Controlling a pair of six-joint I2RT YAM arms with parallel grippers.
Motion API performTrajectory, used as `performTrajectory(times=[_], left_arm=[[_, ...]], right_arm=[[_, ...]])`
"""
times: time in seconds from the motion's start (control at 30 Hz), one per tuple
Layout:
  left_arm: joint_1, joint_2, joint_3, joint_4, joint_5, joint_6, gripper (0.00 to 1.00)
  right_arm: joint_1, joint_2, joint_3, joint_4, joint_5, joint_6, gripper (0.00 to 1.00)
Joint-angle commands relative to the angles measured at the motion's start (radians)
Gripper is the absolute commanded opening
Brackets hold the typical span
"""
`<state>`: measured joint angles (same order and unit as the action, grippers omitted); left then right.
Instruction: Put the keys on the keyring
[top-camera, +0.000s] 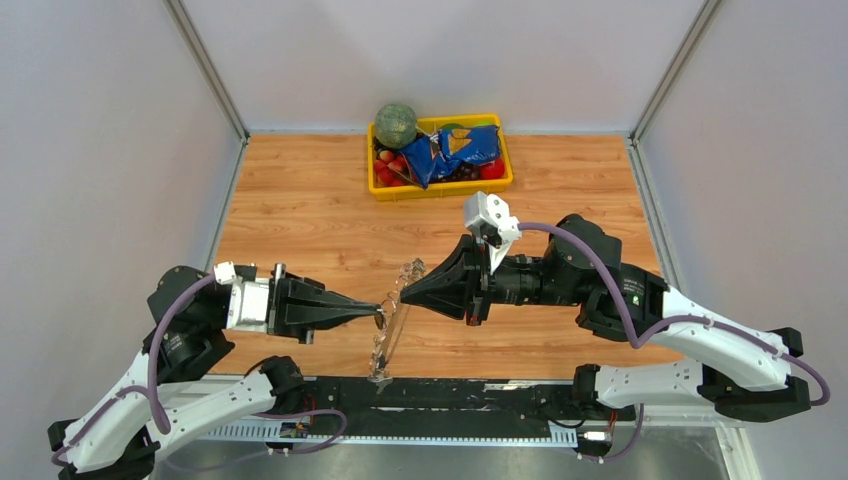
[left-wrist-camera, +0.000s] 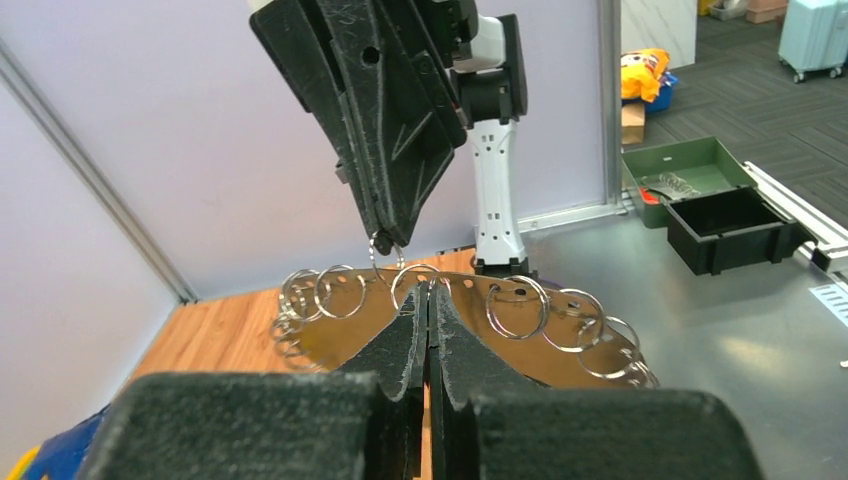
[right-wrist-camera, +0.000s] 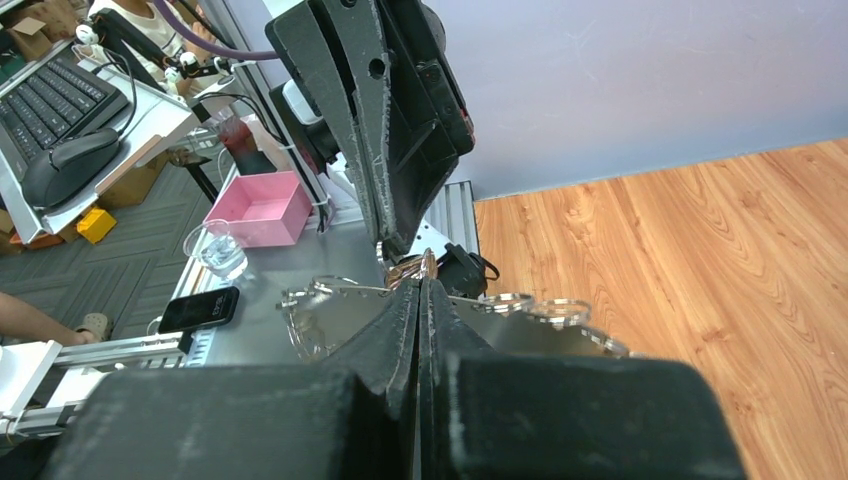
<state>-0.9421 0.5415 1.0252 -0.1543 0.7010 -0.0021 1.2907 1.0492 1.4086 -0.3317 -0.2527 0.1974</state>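
The keyring (top-camera: 386, 345) is a thin, shiny plate fringed with small rings, held on edge above the wooden table between both grippers. My left gripper (top-camera: 380, 311) comes from the left and is shut on one of its small rings; the left wrist view shows the tips (left-wrist-camera: 430, 292) pinching that ring. My right gripper (top-camera: 403, 294) comes from the right and is shut on another small ring, seen in its wrist view (right-wrist-camera: 424, 285) on the keyring (right-wrist-camera: 330, 320). The two grippers' tips nearly touch. No black-headed keys show in any view.
A yellow tray (top-camera: 440, 190) stands at the back centre, holding a green ball (top-camera: 396, 125), a blue bag (top-camera: 455, 150) and red items. A black rail (top-camera: 450, 395) runs along the near table edge. Grey walls close the left, right and back sides.
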Motion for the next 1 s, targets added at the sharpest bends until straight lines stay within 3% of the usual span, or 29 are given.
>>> performTrajectory(times=[0.0,0.53,0.97], left_arm=[[-0.002,0.000,0.002,-0.018,-0.072,-0.006,0.01],[-0.003,-0.009,-0.133,-0.044,-0.235,-0.098,0.00],[-0.003,0.149,-0.322,0.082,-0.403,-0.177,0.00]], right_arm=[[-0.002,-0.025,0.000,0.078,-0.001,0.004,0.00],[-0.002,-0.146,-0.125,0.049,0.082,-0.029,0.00],[-0.002,-0.233,-0.237,0.001,0.138,-0.046,0.00]])
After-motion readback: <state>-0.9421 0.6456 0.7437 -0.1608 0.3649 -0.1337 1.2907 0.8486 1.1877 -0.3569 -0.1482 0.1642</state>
